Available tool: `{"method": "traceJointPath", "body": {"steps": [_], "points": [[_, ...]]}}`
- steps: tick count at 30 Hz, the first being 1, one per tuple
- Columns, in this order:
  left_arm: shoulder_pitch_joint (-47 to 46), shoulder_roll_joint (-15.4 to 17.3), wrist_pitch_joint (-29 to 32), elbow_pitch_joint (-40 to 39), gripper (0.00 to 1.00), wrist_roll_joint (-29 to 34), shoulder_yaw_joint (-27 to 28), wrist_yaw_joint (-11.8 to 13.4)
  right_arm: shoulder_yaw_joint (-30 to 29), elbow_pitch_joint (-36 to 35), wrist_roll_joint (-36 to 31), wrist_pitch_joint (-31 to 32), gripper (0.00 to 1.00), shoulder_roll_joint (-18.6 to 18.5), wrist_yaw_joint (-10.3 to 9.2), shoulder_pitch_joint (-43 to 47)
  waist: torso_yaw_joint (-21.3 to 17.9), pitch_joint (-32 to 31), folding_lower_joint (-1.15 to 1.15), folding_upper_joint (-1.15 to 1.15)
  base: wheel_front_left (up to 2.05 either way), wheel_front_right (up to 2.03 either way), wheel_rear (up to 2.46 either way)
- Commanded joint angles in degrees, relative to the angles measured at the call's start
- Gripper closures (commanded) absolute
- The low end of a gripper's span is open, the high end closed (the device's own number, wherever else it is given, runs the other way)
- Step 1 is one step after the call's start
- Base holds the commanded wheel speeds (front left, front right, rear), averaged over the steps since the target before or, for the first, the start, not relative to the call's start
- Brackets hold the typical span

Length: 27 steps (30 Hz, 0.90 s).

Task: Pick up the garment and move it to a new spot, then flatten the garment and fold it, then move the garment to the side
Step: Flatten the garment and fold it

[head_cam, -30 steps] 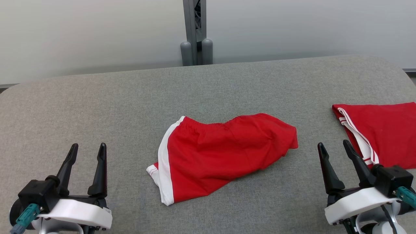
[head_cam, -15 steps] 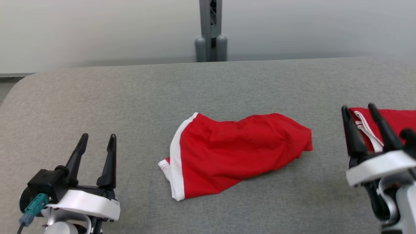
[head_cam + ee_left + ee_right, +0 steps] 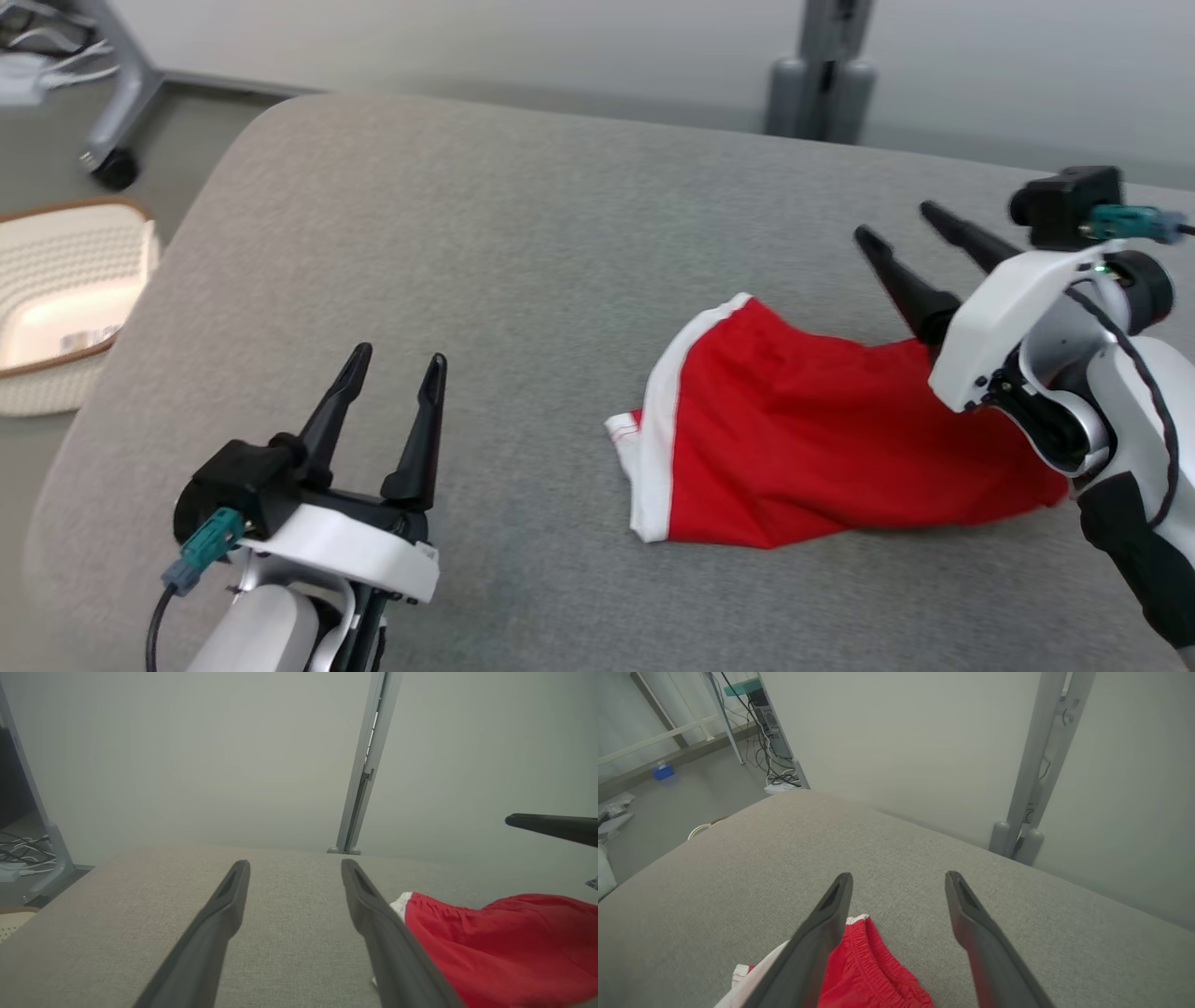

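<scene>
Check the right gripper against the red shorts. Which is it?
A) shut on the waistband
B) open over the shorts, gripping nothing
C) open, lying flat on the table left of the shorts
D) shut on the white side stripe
B: the right gripper has its fingers spread wide above the elastic-waistband end of the red shorts, with no cloth pinched between them.

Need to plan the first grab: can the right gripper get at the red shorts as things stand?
Probably yes. The right gripper is open and poised above the red shorts near their waistband, with nothing lying between; a downward move should reach the cloth.
</scene>
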Motion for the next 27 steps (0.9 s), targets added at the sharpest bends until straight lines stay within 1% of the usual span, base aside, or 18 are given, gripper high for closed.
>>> {"method": "traceJointPath", "body": {"steps": [1,6,10,11,12,13,15,16,17,18,19,20,24,27], "points": [[-1.45,-0.42,-0.46,0.55,0.00,0.20,-0.17,-0.55,1.96,1.14,1.93,1.20,0.00,-1.05,-0.02,-1.30,4.22,2.52,0.00,0.00,0.00,0.00,0.00],[-3.49,-2.52,-1.48,3.56,0.00,0.35,-1.54,-2.55,13.62,6.09,9.46,6.45,0.00,-4.25,-0.02,-6.76,8.02,4.68,0.00,0.00,0.00,0.00,0.00],[-4.87,-4.05,-2.04,5.66,0.00,0.63,-2.09,-3.97,19.64,10.59,13.84,9.39,0.00,-5.42,-0.02,-9.85,9.71,6.05,0.00,0.00,0.00,0.00,0.00],[-5.42,-4.67,-2.28,6.67,0.00,0.94,-2.29,-4.71,22.57,12.14,15.46,10.58,0.00,-5.68,-0.02,-11.26,10.18,6.56,0.00,0.00,0.00,0.00,0.00],[-5.42,-4.67,-2.28,6.67,0.00,0.94,-2.29,-4.71,22.57,12.14,15.46,10.58,0.00,-5.68,-0.02,-11.26,10.18,6.56,0.00,0.00,0.00,0.00,0.00],[-6.09,-5.29,-2.36,7.59,0.00,1.09,-2.24,-5.42,25.24,13.13,17.35,11.67,0.00,-5.68,-0.02,-12.36,10.40,7.00,0.00,0.00,0.00,0.00,0.00],[-6.57,-5.85,-2.48,8.51,0.00,1.43,-2.15,-5.92,27.26,14.00,19.52,12.56,0.00,-5.88,-0.02,-13.24,10.46,7.27,0.00,0.00,0.00,0.00,0.00],[-6.90,-6.05,-2.49,8.92,0.00,1.49,-2.05,-6.16,28.17,14.14,20.57,12.70,0.09,-5.98,-0.02,-13.74,10.45,7.40,0.00,0.00,0.00,0.00,0.00],[-6.90,-6.05,-2.49,8.92,0.00,1.49,-2.05,-6.16,28.17,14.14,20.57,12.70,0.09,-5.98,-0.02,-13.74,10.45,7.40,0.00,0.00,0.00,0.00,0.00],[-7.20,-6.23,-2.51,9.23,0.00,1.66,-1.95,-6.37,28.94,14.28,21.35,12.39,0.61,-6.10,-0.02,-14.26,10.42,7.49,0.00,0.00,0.00,0.00,0.00],[-7.36,-6.43,-2.52,9.50,0.00,1.85,-1.80,-6.65,29.69,14.23,21.99,11.72,0.89,-6.22,-0.02,-14.80,10.35,7.52,0.00,0.00,0.00,0.00,0.00],[-7.43,-6.65,-2.55,9.71,0.00,1.96,-1.56,-6.79,30.32,13.85,22.72,10.75,1.00,-6.25,-0.02,-15.33,10.18,7.53,0.00,0.00,0.00,0.00,0.00],[-7.22,-7.02,-2.58,9.82,0.00,2.94,0.11,-7.27,32.80,11.61,24.19,5.39,1.00,-6.83,-0.02,-16.90,8.48,6.77,0.00,0.00,0.00,0.00,0.00],[-6.42,-6.69,-2.58,9.67,0.00,3.70,1.52,-7.32,35.30,8.34,24.36,1.69,1.00,-8.12,-0.02,-18.17,6.38,5.87,0.00,0.00,0.00,0.00,0.00]]}}
